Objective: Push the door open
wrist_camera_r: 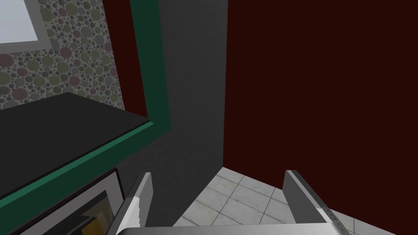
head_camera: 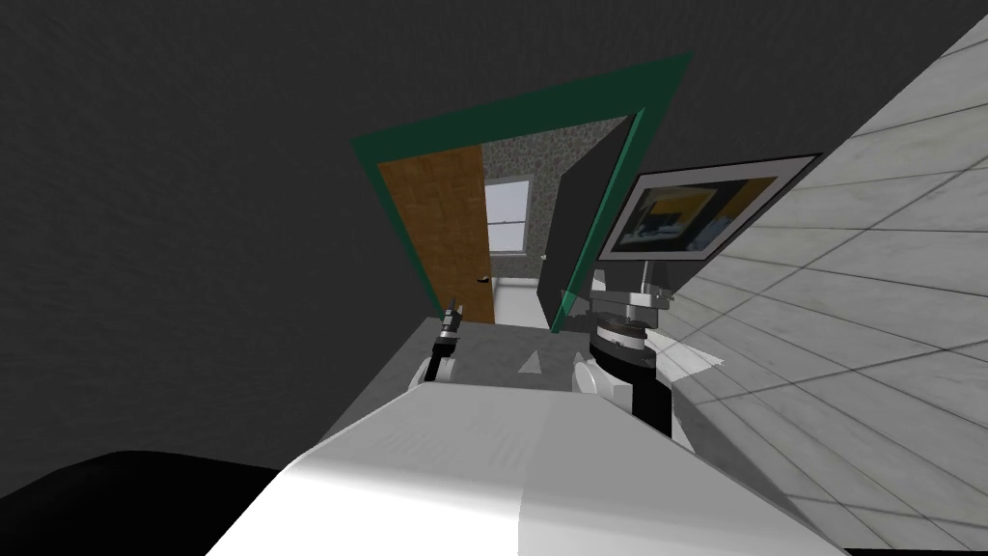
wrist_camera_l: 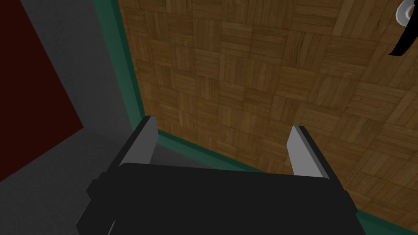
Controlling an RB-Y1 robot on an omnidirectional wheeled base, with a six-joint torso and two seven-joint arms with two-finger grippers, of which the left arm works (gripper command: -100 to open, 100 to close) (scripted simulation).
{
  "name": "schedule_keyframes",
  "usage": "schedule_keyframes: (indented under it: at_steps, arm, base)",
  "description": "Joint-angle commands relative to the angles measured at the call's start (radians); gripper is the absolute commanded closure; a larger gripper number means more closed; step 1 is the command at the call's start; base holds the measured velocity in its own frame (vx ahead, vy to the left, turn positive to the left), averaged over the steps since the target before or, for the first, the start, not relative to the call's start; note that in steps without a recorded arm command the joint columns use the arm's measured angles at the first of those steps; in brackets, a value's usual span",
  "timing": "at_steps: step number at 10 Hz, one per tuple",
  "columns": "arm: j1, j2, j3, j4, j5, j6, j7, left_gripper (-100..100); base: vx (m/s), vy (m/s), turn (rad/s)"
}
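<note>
The doorway has a green frame (head_camera: 386,159) and two leaves. The dark door (head_camera: 579,232) on the right side stands swung inward at an angle, and through the gap a window (head_camera: 508,217) and a pebble-patterned wall show in the room beyond. The wooden door (head_camera: 439,232) on the left side looks to lie in line with the frame, so I judge it shut or very nearly so.

The left claw (wrist_camera_l: 222,149) is held low in front of the wooden door, near the frame-side edge. Its fingers (wrist_camera_l: 143,138) stand wide apart and hold nothing: one lies over the green strip of the frame, the other over the wood. I cannot tell whether the tips touch the wood or hang just short of it. The door handle (wrist_camera_l: 402,32), a black lever on a pale round plate, is well away from the claw, toward the door's free edge.

The right claw (wrist_camera_r: 216,179) is also wide and empty. It is raised by the right side of the frame, close to a framed picture (head_camera: 695,208) on the wall, and is pressing on nothing.

As I read it, the task is partly done: one leaf is open and the way through is half clear. What is left is to set the left claw firmly against the wooden door and push it inward, better nearer the handle side than the hinge side, where it would turn hard
</note>
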Motion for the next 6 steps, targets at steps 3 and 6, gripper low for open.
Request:
schedule_keyframes:
  at_steps: [3,6]
  arm:
    - [-0.036,0.009,-0.004,0.093,0.005,-0.018,-0.002,-100]
    - [-0.067,0.015,-0.008,0.175,0.009,-0.036,-0.005,-100]
  base:
    - [0.095,-0.002,0.009]
    - [0.107,0.013,0.009]
